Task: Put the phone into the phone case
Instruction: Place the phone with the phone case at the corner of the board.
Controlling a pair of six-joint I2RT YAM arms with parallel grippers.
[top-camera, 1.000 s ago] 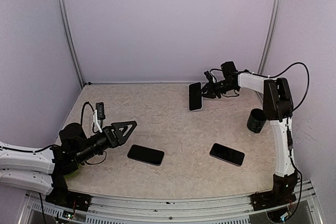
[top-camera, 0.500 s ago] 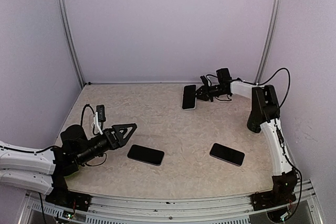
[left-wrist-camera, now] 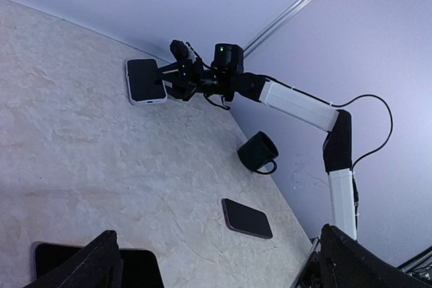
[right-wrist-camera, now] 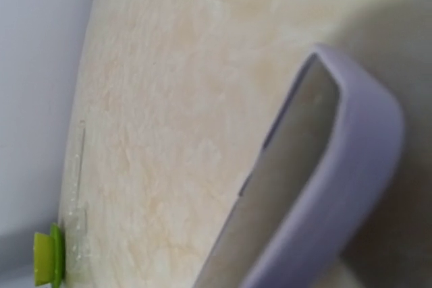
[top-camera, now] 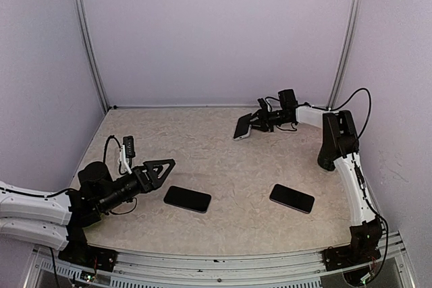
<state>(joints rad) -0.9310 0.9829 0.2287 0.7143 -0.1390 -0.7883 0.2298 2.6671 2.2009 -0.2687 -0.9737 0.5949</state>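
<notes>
While the right gripper (top-camera: 254, 124) is pinching one long side of the phone case (top-camera: 242, 128) out toward the far side of the bench (top-camera: 223, 160), few other things are lying around it. A black mug (left-wrist-camera: 258, 153) is sitting behind that gripper, back along its own arm and near the elbow. In the top view the arm is hiding the mug. A second phone (top-camera: 291, 198) is lying flat farther back toward the right arm's base, well apart from the case. The case is tilting and showing a dark face ringed by a pale rim. I cannot tell whether its free side is touching the bench. The right wrist view is showing only the case's lavender rim, close and blurred. Beyond it, a small green piece (right-wrist-camera: 47, 257) is sitting at the bench's edge.

The left gripper (top-camera: 167, 170) is hanging well above the bench with its jaws spread wide, holding nothing. The phone (top-camera: 187, 198) is lying flat with its dark face up. It is resting below this gripper's tips and is not sitting between the jaws. The phone case is sitting well ahead of the left gripper, with only bare bench lying between them.
</notes>
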